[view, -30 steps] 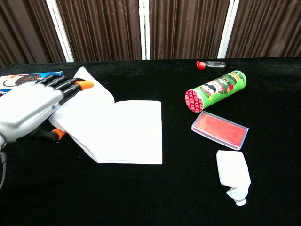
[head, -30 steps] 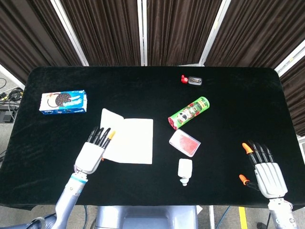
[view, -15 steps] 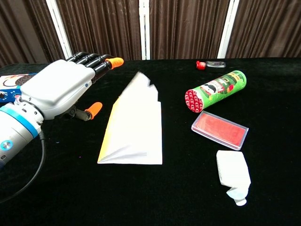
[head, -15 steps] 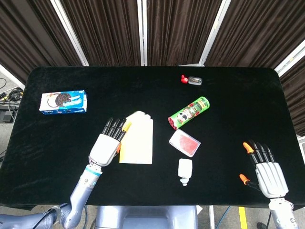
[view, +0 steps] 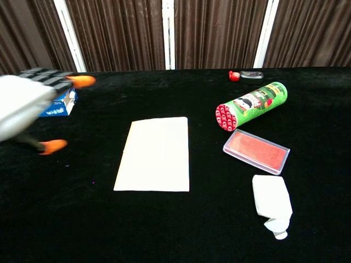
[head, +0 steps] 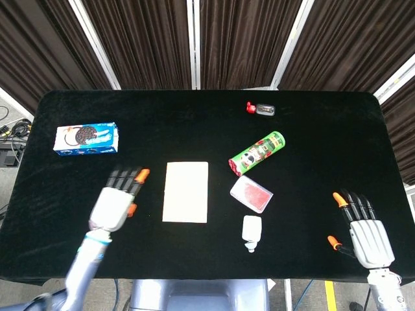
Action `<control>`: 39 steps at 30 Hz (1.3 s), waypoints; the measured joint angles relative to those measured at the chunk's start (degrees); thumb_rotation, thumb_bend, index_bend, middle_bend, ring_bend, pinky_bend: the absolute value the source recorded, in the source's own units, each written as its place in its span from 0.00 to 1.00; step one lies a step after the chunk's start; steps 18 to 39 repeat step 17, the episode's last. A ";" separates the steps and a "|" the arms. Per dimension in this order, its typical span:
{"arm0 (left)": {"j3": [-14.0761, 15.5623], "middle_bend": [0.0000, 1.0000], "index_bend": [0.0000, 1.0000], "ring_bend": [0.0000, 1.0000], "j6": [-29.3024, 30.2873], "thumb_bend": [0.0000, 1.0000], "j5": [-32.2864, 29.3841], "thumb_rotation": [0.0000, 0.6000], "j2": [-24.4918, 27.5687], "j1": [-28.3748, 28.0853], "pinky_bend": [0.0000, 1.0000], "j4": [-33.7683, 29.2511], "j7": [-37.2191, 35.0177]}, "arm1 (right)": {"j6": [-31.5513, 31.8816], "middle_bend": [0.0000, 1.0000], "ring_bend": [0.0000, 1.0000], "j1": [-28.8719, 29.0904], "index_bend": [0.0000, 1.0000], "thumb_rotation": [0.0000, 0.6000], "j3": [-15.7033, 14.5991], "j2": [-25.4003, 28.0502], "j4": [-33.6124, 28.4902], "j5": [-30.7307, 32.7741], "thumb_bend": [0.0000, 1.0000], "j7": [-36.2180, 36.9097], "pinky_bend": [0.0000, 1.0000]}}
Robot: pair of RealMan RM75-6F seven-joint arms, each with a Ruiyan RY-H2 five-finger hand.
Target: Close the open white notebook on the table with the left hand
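The white notebook (head: 186, 192) (view: 154, 154) lies shut and flat on the black table (head: 194, 123), its cover facing up. My left hand (head: 115, 202) (view: 27, 101) hovers to the left of it, apart from it, fingers spread and holding nothing; it is blurred with motion. Far to the right, near the table's front edge, my right hand (head: 364, 230) hovers with fingers apart and nothing in it; the chest view does not show it.
A blue cookie box (head: 86, 138) lies at the left. Right of the notebook are a green chip can (head: 257, 153) on its side, a clear case with a red card (head: 251, 194), a white tube (head: 251, 232) and a small red-capped bottle (head: 260, 109) at the back.
The left page has swung over and the notebook now lies shut. My left hand has pulled away to the left. The right hand has stayed put.
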 measured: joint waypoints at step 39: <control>7.61 0.00 0.00 0.00 16.93 0.24 3.31 1.00 14.87 15.23 0.00 -1.30 -19.07 | -0.14 0.00 0.00 0.25 0.00 1.00 -0.27 -0.69 0.41 -0.90 0.09 -2.15 0.00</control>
